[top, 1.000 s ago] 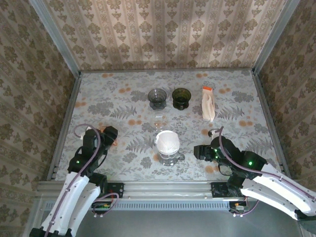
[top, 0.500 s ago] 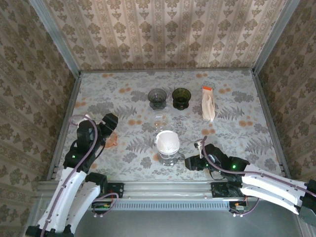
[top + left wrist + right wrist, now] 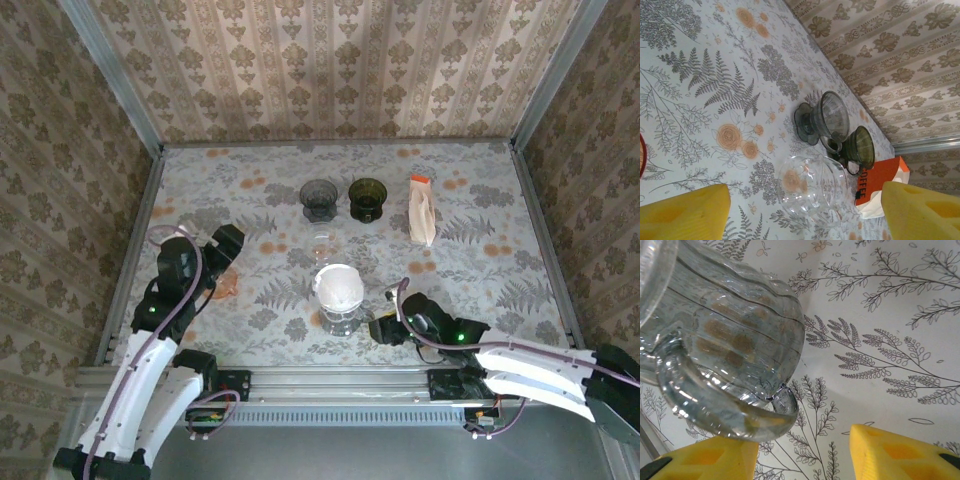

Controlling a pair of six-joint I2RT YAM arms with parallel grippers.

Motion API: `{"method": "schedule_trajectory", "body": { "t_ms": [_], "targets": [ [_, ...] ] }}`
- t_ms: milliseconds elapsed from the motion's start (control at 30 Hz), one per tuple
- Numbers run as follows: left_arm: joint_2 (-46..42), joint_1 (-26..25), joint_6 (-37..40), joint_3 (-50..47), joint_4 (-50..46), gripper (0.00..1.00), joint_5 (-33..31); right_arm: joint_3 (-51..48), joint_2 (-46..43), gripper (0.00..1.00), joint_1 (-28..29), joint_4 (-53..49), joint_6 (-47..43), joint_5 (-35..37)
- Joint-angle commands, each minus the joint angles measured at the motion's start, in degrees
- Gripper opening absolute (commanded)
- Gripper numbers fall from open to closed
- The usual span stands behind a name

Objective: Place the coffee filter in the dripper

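A clear glass dripper [image 3: 340, 305] stands at the table's near middle with a white coffee filter [image 3: 338, 287] sitting in its cone. My right gripper [image 3: 383, 328] is low beside the dripper's right side. In the right wrist view the ribbed glass wall [image 3: 740, 320] and handle [image 3: 715, 407] are close up. The handle hangs just above the left finger. The right gripper [image 3: 805, 455] is open, with bare table between its fingers. My left gripper [image 3: 228, 245] hovers at the left, open and holding nothing.
A small clear glass vessel [image 3: 322, 243] [image 3: 812, 187] stands behind the dripper. Further back are a grey dripper [image 3: 320, 198] [image 3: 827, 117], a green dripper [image 3: 367, 198] [image 3: 860, 147] and an orange-topped filter pack [image 3: 422, 210] [image 3: 880, 182]. Patterned walls enclose the table.
My right gripper has slid left up to the dripper's handle, and its jaws have narrowed. My left gripper has lifted and shifted a little back, and its jaws have widened.
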Motion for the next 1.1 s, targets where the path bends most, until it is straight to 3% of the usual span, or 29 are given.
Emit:
{"method": "schedule_trajectory", "body": {
  "t_ms": [0, 1067],
  "targets": [
    [-0.1, 0.7, 2.5, 2.7, 1.5, 0.82, 1.2, -0.8, 2.1, 0.49, 0.2, 6.0, -0.7, -0.7],
    [0.1, 5.4, 4.0, 4.7, -0.8, 0.84, 5.9, 0.0, 21.1, 0.40, 2.6, 25.1, 1.2, 0.4]
  ]
}}
